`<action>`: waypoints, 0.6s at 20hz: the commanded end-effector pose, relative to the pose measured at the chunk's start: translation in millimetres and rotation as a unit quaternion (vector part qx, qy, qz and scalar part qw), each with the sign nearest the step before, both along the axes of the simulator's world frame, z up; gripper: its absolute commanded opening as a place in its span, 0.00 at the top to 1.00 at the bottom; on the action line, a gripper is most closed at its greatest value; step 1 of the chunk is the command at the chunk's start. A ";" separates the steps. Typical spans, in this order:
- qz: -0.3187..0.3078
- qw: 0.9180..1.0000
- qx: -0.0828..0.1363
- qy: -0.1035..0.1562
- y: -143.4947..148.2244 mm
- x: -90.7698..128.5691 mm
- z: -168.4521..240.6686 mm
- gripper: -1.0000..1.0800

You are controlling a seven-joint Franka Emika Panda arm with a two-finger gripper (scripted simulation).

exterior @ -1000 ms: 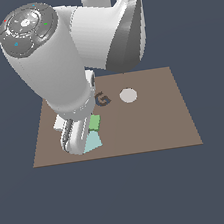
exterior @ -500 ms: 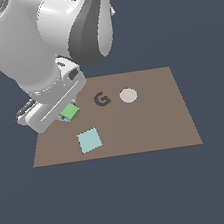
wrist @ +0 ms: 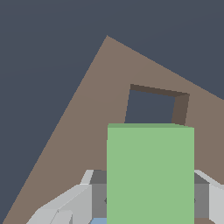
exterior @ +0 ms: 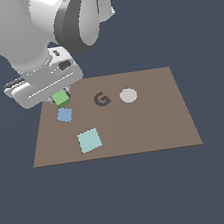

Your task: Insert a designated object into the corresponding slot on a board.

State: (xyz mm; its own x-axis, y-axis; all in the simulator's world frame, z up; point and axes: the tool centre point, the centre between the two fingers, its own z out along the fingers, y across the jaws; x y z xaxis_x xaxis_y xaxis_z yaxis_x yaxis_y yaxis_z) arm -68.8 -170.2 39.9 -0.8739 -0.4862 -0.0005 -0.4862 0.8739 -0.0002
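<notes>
My gripper (exterior: 60,98) is shut on the designated object, a small bright green block (exterior: 61,97), above the board's (exterior: 147,129) far corner on the exterior view's left. In the wrist view the green block (wrist: 150,173) fills the foreground, with grey fingers (wrist: 94,192) on either side of it. Just beyond its edge lies the slot (wrist: 151,107), a dark square recess in the brown board (wrist: 96,109). The arm's hand hides the slot in the exterior view.
A light blue square (exterior: 65,114) lies just in front of the held block, and a larger pale teal square (exterior: 90,140) nearer the front edge. A dark G-shaped mark (exterior: 101,99) and a pale round disc (exterior: 128,95) lie mid-board.
The arm has carried the green block from beside the pale teal square toward the far corner on the exterior view's left. The light blue square now shows.
</notes>
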 end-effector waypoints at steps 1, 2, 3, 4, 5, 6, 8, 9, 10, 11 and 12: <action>-0.031 1.000 0.000 0.000 -1.9 -10.4 0.4 1.00; -0.041 0.999 0.000 0.000 -2.4 -13.8 0.4 1.00; -0.049 0.999 0.000 0.000 -2.7 -16.9 0.4 1.00; -0.057 0.998 0.000 0.000 -3.0 -19.6 0.4 1.00; -0.063 0.998 0.000 0.000 -3.2 -22.0 0.4 1.00; -0.069 0.998 0.000 0.000 -3.3 -24.0 0.5 1.00; -0.077 0.997 0.000 0.000 -3.3 -26.8 0.5 1.00; -0.080 0.997 0.000 0.000 -3.2 -27.7 0.5 1.00; -0.081 0.997 0.000 0.000 -3.1 -28.2 0.5 1.00; -0.081 0.997 0.000 0.000 -2.9 -28.3 0.5 1.00; -0.081 0.997 0.000 0.000 -2.8 -28.1 0.5 1.00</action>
